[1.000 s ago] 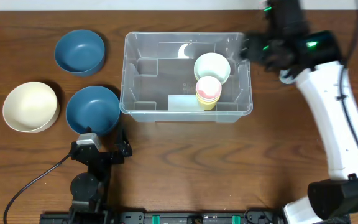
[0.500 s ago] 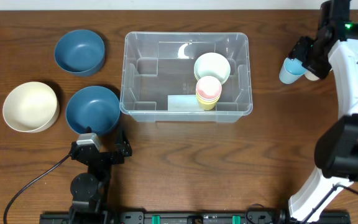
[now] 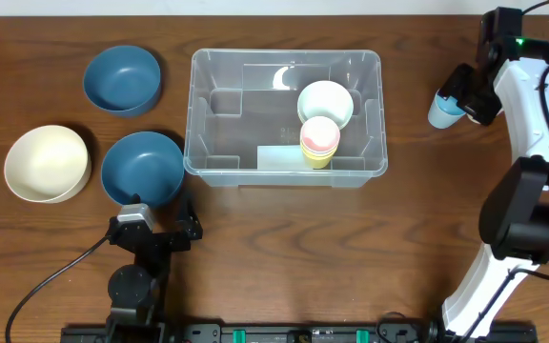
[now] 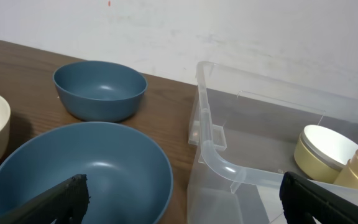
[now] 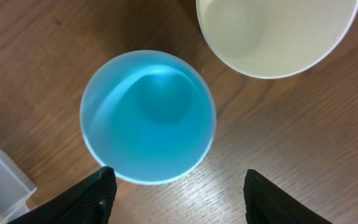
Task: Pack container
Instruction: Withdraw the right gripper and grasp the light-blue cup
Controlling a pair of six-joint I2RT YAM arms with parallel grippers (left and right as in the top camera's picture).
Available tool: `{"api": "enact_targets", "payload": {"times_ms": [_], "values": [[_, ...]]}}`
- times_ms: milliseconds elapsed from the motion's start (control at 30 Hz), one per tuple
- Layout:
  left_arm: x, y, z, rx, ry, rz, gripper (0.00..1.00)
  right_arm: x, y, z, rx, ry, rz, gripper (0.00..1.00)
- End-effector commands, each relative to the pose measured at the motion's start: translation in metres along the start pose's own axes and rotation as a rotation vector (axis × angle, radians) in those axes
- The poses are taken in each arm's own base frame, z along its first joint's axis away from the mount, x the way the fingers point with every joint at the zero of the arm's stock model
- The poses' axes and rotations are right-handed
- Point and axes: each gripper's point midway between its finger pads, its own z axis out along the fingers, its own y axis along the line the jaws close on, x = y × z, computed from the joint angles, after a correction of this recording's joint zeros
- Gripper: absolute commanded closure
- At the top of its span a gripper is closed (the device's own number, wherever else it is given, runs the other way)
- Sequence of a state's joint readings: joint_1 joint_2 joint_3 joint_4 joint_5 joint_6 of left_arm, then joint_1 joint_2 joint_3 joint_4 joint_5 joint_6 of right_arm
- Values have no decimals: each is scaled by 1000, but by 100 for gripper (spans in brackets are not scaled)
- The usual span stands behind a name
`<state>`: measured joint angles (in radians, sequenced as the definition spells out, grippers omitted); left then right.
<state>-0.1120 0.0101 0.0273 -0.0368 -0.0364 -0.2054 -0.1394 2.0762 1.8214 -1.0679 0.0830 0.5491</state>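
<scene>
The clear container (image 3: 198, 114) stands at the table's middle. It holds a cream bowl (image 3: 325, 102) and stacked pink and yellow cups (image 3: 319, 140). My right gripper (image 3: 465, 95) is open above a light blue cup (image 3: 439, 109) at the far right. In the right wrist view the blue cup (image 5: 148, 117) stands upright just beyond the open fingers (image 5: 179, 193), with a cream cup (image 5: 277, 34) beside it. My left gripper (image 3: 155, 229) is open and empty, raised at the front left. In its wrist view its fingers (image 4: 179, 199) face the container's corner (image 4: 211, 152).
Two dark blue bowls (image 3: 122, 78) (image 3: 142, 169) and a cream bowl (image 3: 48, 163) sit left of the container. The nearer blue bowl (image 4: 79, 174) lies just in front of my left gripper. A pale label (image 3: 279, 157) lies at the container's front.
My right arm has swung from the container's back right corner out to the far right. It now hovers over the light blue cup. The left arm has not moved.
</scene>
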Motion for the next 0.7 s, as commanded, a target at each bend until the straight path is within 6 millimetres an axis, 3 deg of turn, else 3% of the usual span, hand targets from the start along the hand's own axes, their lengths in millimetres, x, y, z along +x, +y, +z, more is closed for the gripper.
{"api": "enact_targets", "payload": {"times_ms": [0, 133, 233, 467, 600, 667], "values": [[16, 9, 1, -35, 43, 17, 2, -2, -10, 18, 56, 4, 38, 34], [16, 9, 1, -35, 43, 17, 2, -1, -9, 31, 66, 13, 41, 37], [16, 9, 1, -35, 43, 17, 2, -1, -9, 39, 72, 18, 42, 56], [16, 9, 1, -35, 43, 17, 2, -2, -12, 45, 91, 14, 40, 75], [16, 9, 1, -35, 43, 17, 2, -1, -12, 44, 93, 18, 40, 98], [16, 9, 1, -35, 43, 17, 2, 1, -13, 44, 98, 27, 38, 99]]}}
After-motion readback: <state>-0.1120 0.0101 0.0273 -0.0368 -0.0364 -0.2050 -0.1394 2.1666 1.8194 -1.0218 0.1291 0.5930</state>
